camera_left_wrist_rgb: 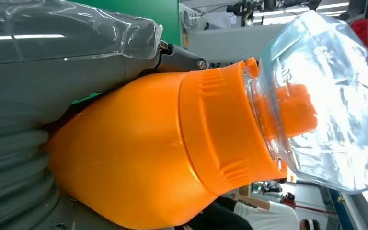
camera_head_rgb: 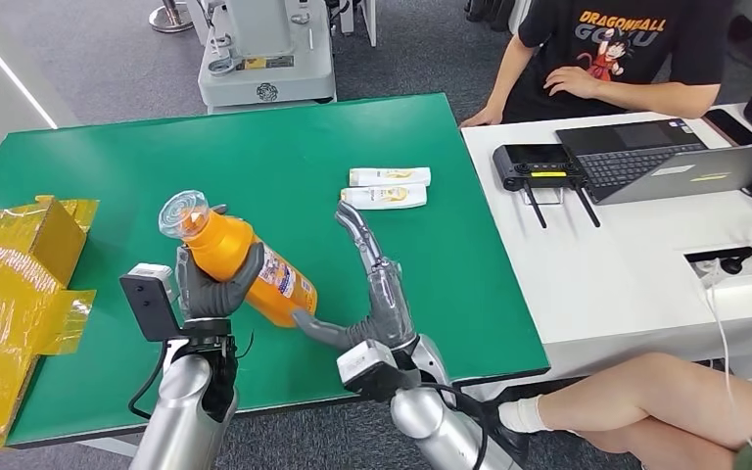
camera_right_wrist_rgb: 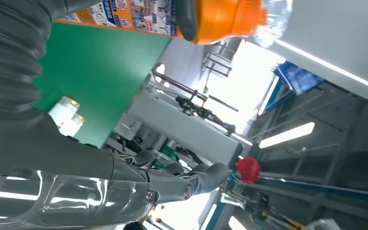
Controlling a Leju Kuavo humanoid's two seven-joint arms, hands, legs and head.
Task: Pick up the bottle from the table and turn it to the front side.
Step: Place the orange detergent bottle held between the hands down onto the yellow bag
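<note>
Above the green table (camera_head_rgb: 255, 157), toward its seven o'clock corner, my left hand (camera_head_rgb: 211, 284) is gripping the orange bottle (camera_head_rgb: 245, 259) lifted and tilted, clear cap at eleven o'clock, while my right hand (camera_head_rgb: 377, 294) is spreading open, thumb touching its base.

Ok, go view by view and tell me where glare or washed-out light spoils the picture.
Head view: evenly lit, sharp, no glare on the green table. Left wrist view: bright reflections streak the bottle's clear cap and the left hand's glossy cover. Right wrist view: the background beyond the right hand is blown out white.
</note>
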